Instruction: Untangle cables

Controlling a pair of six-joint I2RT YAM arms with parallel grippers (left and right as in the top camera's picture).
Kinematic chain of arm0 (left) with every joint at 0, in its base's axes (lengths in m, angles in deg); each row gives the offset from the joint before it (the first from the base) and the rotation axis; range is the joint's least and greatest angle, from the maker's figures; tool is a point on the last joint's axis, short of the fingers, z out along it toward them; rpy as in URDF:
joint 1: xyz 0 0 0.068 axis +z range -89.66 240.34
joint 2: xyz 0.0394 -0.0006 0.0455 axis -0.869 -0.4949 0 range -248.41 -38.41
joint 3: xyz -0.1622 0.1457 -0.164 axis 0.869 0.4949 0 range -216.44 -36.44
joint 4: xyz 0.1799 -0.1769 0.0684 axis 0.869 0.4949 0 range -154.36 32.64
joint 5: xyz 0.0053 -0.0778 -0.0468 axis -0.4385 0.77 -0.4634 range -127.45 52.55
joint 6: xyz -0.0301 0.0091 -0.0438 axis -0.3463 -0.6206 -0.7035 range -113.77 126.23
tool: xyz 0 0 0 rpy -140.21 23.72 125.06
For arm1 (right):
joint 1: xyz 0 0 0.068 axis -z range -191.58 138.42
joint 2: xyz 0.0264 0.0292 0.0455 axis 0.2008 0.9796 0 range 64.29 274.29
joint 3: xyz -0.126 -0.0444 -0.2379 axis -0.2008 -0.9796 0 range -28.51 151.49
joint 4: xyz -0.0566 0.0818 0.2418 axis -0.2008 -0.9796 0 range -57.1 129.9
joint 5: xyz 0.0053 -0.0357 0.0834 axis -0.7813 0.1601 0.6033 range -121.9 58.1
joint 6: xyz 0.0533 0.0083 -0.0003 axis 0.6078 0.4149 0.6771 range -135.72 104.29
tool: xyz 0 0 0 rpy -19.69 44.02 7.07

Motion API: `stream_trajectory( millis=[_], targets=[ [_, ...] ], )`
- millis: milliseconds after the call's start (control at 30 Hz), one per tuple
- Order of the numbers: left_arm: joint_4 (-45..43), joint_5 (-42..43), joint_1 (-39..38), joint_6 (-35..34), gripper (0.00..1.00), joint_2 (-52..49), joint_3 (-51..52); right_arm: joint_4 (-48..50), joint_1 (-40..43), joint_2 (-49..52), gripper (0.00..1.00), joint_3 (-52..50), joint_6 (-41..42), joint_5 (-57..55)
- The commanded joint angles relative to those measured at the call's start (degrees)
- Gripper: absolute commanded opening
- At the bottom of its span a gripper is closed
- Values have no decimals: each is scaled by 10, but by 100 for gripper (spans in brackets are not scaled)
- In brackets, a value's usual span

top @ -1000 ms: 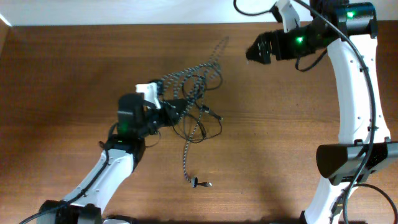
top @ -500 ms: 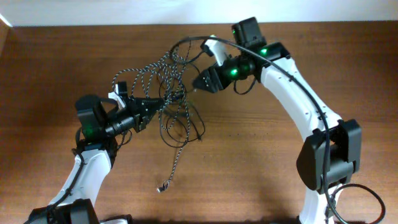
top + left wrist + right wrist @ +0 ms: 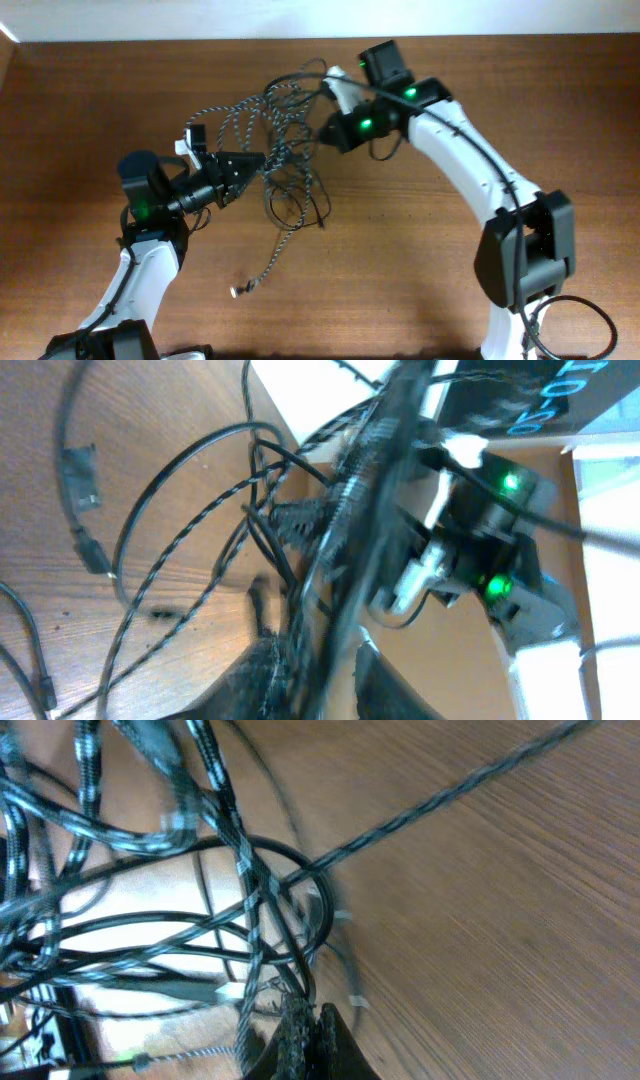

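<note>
Dark panel [image 3: 520,405], upper right corner of the left wrist view: one row of pale blue printed characters, tilted and partly cut off by the frame edge
Reading of the row: roughly "01-0"; the digits and the dash are fairly clear, but the outermost signs are uncertain
Brand or maker's name on the panel: cannot be told from the visible part
Overhead view: no text, label or number can be read
Right wrist view: no text, label or number can be read
</note>
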Motion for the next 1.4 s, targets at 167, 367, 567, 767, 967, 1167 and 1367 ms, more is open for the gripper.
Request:
stream_trajectory(
  millis=[167, 367, 567, 767, 967, 1167, 1367],
  targets=[
    [221, -228, 2, 206, 99, 2, -5, -186, 208, -144, 4, -5, -105, 187],
    [-186, 83, -111, 236, 99, 2, -5, -156, 107, -144, 4, -5, -107, 288],
    [23, -348, -243, 427, 99, 2, -5, -142, 106, -144, 4, -5, -35, 491],
    [137, -786, -308, 426, 0, 2, -5, -125, 129, -147, 4, 11, -33, 558],
    [337, -981, -308, 324, 0, 2, -5, 76, 283, -147, 4, 41, 96, 411],
    [373, -926, -279, 242, 0, 2, -5, 74, 417, -147, 56, 41, 147, 353],
    [229, -426, -279, 568, 0, 2, -5, -99, 385, -146, 79, 41, 50, 173]
  ],
)
